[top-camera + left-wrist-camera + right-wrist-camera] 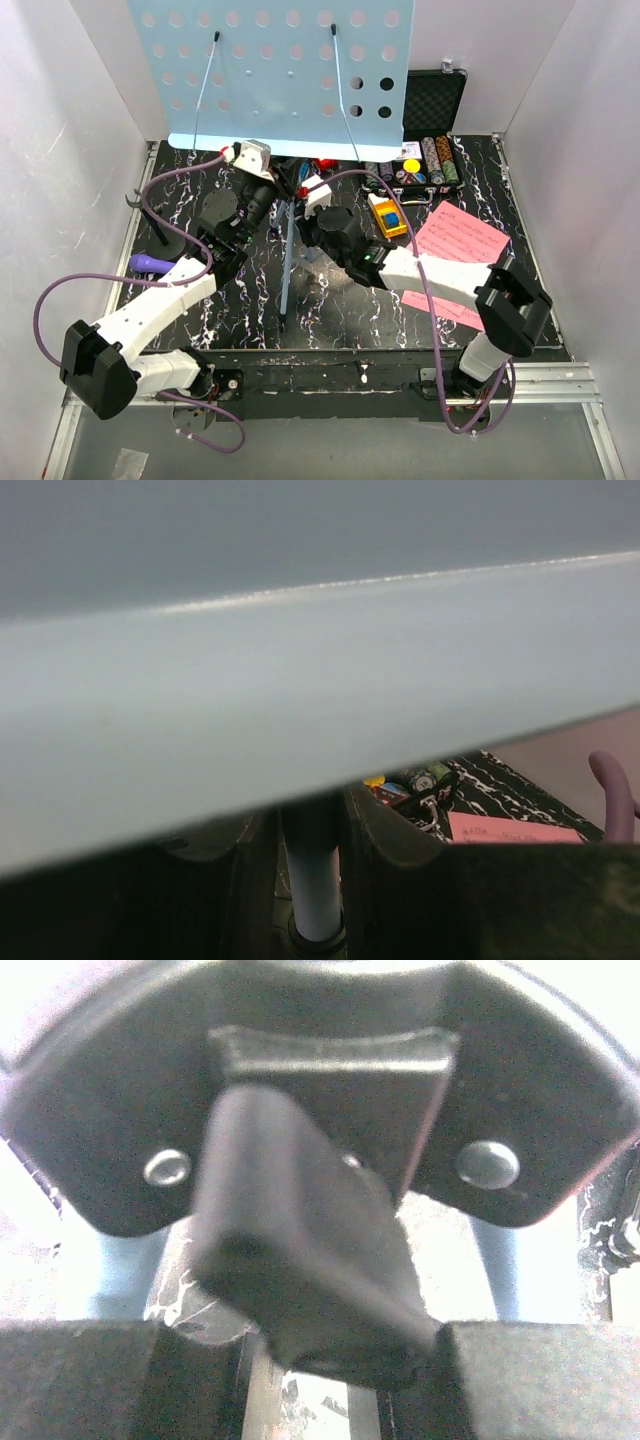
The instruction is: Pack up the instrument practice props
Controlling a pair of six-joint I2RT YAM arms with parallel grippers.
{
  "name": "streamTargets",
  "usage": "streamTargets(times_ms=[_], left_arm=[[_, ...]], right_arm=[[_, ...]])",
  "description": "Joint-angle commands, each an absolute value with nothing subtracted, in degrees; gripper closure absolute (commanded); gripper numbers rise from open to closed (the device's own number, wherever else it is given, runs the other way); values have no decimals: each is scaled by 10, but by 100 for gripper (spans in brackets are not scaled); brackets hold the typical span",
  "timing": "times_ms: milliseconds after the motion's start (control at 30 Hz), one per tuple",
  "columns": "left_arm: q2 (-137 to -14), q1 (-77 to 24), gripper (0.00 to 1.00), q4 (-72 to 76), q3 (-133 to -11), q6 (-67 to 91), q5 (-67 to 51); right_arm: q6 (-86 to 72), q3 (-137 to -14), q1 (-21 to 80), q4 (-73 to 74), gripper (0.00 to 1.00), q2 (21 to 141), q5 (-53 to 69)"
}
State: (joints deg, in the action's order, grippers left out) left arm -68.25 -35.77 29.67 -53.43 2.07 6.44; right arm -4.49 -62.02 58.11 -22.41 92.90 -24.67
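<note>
The light-blue perforated metal music stand (265,70) rises at 12 o'clock, its wide panel's lower edge overhanging the black marbled tabletop (330,310). The left claw (315,900) is clamped on the stand's pale pole (287,270); the right claw (340,1360) is closed round the stand's black plastic knob (300,1240). Pink sheet-music pages (460,238) lie at 3 o'clock near the edge. The purple microphone (150,263) and thin black mic stand (165,238) sit at 9 o'clock beside the white wall (60,150). Bare tabletop shows at 6 o'clock

Bright even light, blurred wrist close-ups
</note>
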Motion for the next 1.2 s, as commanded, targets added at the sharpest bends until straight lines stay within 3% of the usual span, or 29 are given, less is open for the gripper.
streamTargets(times_ms=[0,167,567,800,1167], left_arm=[[-670,-344,100,250,-567,12,105],[-667,-343,100,172,-616,18,113],[-643,-343,100,24,-629,71,106],[-647,-343,100,-52,-590,91,120],[-664,-343,100,-25,-478,138,121]], right_arm=[[-33,-635,596,-213,99,837,-225],[-99,-714,597,-6,99,815,-148],[-191,-769,613,207,99,762,-15],[-259,-716,613,241,99,734,62],[-313,-643,613,221,99,707,90]])
